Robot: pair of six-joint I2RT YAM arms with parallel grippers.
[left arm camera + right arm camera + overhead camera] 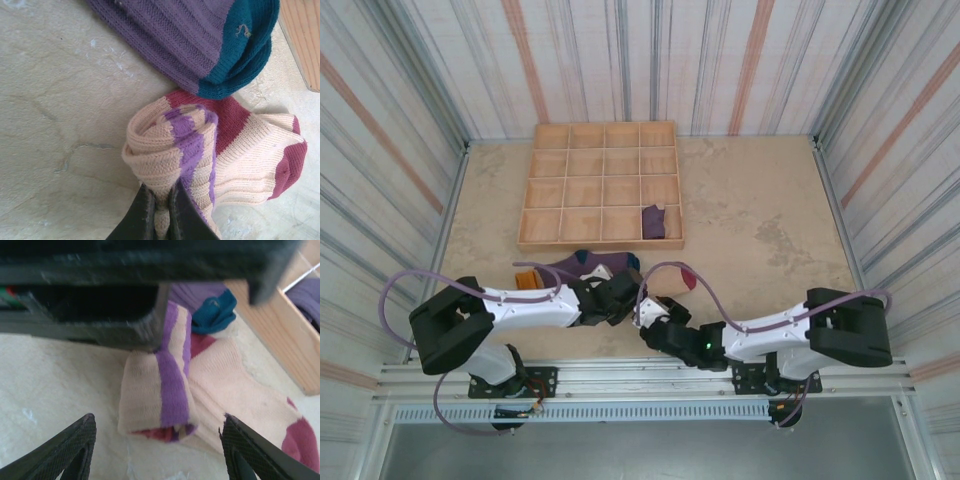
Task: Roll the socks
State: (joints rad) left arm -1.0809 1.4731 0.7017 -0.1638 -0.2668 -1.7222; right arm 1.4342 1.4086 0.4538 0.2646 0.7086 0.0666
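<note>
We find the tan sock (pixel 200 160) on the table (pixel 50 100) between the two arms, with the purple sock (pixel 190 35) just beyond it toward the tray (pixel 600 243). Its striped cuff end is rolled up, and the left claw (pixel 161 212) is pressed together on that roll, pinching the knit. The right claw (pixel 156 440) stands spread, a finger to each side of the roll, which seems to run lengthwise away from it, the flat foot trailing off to its right. The left wrist view gives us the pinch; the right wrist view gives the roll's near end, red inside; from above, the arms cover most of this.
</note>
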